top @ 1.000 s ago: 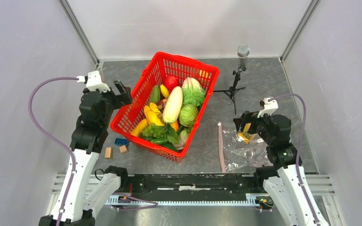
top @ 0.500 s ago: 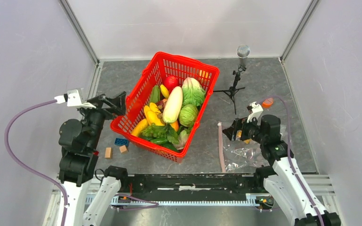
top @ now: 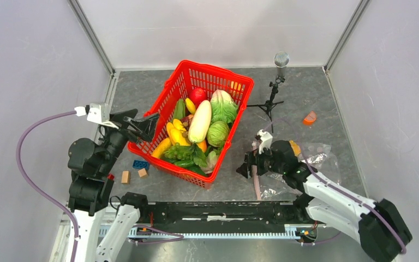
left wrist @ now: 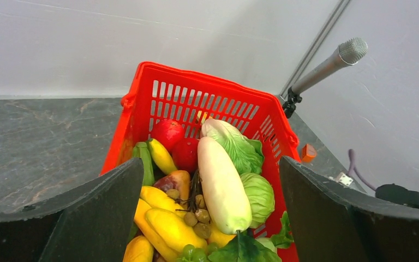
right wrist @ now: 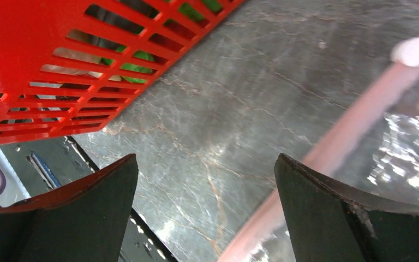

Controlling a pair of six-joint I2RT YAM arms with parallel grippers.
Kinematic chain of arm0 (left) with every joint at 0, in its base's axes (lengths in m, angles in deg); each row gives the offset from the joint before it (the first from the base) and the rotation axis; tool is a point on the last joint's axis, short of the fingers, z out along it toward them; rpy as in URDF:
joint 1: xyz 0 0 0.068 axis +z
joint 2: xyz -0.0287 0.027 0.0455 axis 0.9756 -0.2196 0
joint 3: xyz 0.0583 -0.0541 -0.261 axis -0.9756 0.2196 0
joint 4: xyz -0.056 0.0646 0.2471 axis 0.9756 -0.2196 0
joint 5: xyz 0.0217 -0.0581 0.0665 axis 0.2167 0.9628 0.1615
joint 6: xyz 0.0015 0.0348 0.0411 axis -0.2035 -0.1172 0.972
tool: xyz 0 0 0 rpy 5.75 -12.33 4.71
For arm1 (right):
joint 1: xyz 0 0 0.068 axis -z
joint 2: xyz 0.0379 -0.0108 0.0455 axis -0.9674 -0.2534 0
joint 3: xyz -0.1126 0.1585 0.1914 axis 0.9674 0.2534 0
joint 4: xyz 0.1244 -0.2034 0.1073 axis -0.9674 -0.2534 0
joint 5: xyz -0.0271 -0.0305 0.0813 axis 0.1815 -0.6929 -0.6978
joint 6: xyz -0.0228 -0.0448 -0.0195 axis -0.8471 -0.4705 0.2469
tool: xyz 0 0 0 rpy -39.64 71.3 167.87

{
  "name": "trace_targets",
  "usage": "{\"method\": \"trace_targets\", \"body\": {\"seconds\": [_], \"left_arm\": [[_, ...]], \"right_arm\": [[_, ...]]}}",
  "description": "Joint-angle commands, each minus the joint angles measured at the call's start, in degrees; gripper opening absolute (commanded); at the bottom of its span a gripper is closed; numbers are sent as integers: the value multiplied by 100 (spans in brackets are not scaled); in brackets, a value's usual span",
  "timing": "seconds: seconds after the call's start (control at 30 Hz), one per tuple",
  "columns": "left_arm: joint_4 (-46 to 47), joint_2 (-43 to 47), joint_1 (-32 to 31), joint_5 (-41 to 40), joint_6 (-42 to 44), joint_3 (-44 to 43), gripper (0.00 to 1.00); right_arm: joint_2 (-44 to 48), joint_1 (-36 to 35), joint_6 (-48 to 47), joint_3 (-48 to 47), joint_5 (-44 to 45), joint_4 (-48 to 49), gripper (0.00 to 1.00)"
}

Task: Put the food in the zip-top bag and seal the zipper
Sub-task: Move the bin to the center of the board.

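The food lies in a red mesh basket [top: 196, 66]: a long cream-white vegetable [top: 200, 121], lettuce [top: 223, 106], a red fruit [top: 197, 95] and yellow bananas [top: 177, 134]. The left wrist view shows the same vegetable [left wrist: 223, 183], fruit [left wrist: 168, 134] and bananas [left wrist: 166, 224]. My left gripper [top: 142, 124] is open and empty at the basket's left rim, facing in. The clear zip-top bag [top: 300, 177] lies flat right of the basket, its pink zipper [top: 257, 183] on its left edge. My right gripper [top: 247, 166] is open, low over the table beside the zipper [right wrist: 360, 114].
A microphone on a small tripod [top: 275, 82] stands behind the bag. A small orange piece [top: 309, 118] lies at the right. A blue block [top: 140, 164] and two wooden blocks [top: 125, 177] lie left of the basket. A metal rail [top: 218, 210] runs along the near edge.
My right arm has dropped low and swung left from over the bag to its zipper edge. My left arm has pulled back and turned its open gripper toward the basket.
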Motion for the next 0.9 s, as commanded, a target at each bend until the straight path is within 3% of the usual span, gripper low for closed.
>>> {"method": "trace_targets", "body": {"seconds": [0.0, 0.13, 0.33, 0.57, 0.73, 0.87], "left_arm": [[147, -47, 24, 370, 35, -51, 100], [123, -60, 23, 490, 27, 11, 100], [-106, -91, 24, 527, 118, -43, 100], [-45, -194, 24, 643, -39, -24, 100], [-45, -297, 27, 986, -239, -27, 100], [-96, -309, 24, 1259, -269, 3, 100]], "right_arm": [[-599, -607, 364, -232, 552, 1124, 99], [-1382, -750, 340, -757, 979, 1334, 98], [-2294, -929, 452, -1358, 891, 2094, 98], [-3204, -1351, 1287, -1845, 1498, 3173, 98], [-3920, -1357, 1385, -2794, 1493, 3202, 98], [-4398, -1324, 880, -3641, 1586, 2387, 98]]}}
